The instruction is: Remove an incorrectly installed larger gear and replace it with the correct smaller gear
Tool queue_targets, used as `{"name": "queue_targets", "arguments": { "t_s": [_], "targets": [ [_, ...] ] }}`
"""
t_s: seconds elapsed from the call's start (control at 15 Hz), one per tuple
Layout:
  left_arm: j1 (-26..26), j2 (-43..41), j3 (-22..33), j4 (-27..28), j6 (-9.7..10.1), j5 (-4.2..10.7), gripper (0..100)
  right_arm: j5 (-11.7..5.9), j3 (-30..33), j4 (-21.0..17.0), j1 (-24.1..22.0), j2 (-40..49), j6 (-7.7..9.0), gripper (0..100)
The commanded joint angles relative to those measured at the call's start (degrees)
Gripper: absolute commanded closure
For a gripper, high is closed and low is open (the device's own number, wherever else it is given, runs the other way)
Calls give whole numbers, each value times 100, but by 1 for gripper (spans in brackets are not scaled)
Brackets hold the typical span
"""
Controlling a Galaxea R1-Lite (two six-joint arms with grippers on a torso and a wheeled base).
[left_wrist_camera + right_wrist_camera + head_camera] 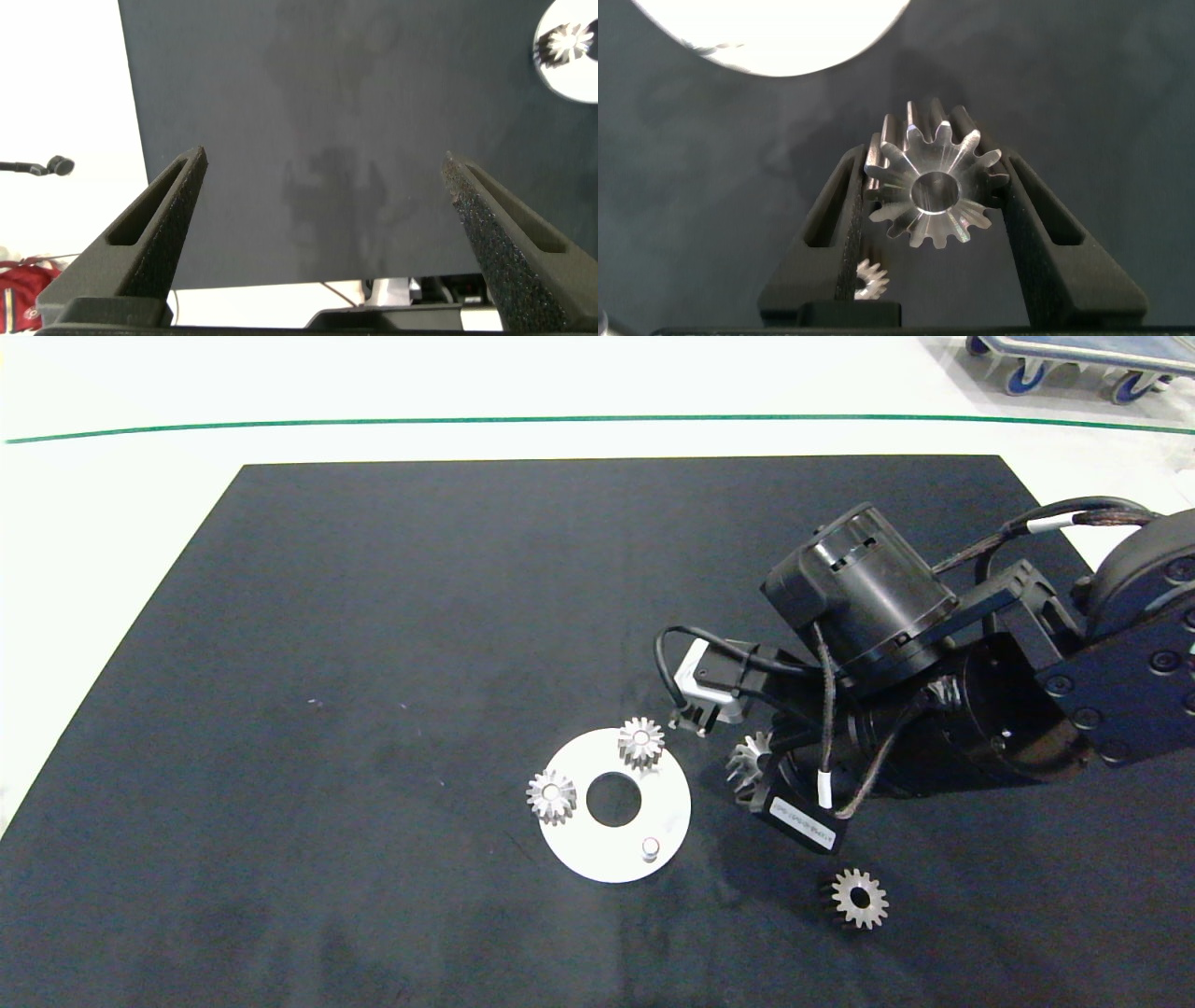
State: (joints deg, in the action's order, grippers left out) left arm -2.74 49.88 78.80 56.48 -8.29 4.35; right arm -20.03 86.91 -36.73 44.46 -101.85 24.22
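Head view: the right gripper [761, 775] is holding the larger gear [750, 764] just beside the white disc [674, 803], whose third peg [650, 847] is standing bare; the smaller gear [858, 898] is lying nearby on the mat. Left wrist view: the left gripper [327, 215] is hovering spread, idle. Right wrist view: the fingers are pinching the larger gear [936, 187]; it should be set down clear of the smaller gear.

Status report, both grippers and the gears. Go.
Right gripper shut on the larger gear, off the white disc. Left gripper open, idle. One peg bare; smaller gear waiting on the mat. Nothing blocking.
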Motion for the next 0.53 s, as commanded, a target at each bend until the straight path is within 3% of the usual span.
{"name": "queue_targets", "arguments": {
  "t_s": [0.07,0.27,0.53],
  "targets": [
    [2,-14,-23,21,-24,4,0,8,-165,184,-254,34,-84,69],
    [2,-14,-23,21,-24,4,0,25,-367,201,-394,16,-84,69],
    [2,-14,-23,12,-24,4,0,245,-534,210,-561,-1,-93,69]
  ]
}}
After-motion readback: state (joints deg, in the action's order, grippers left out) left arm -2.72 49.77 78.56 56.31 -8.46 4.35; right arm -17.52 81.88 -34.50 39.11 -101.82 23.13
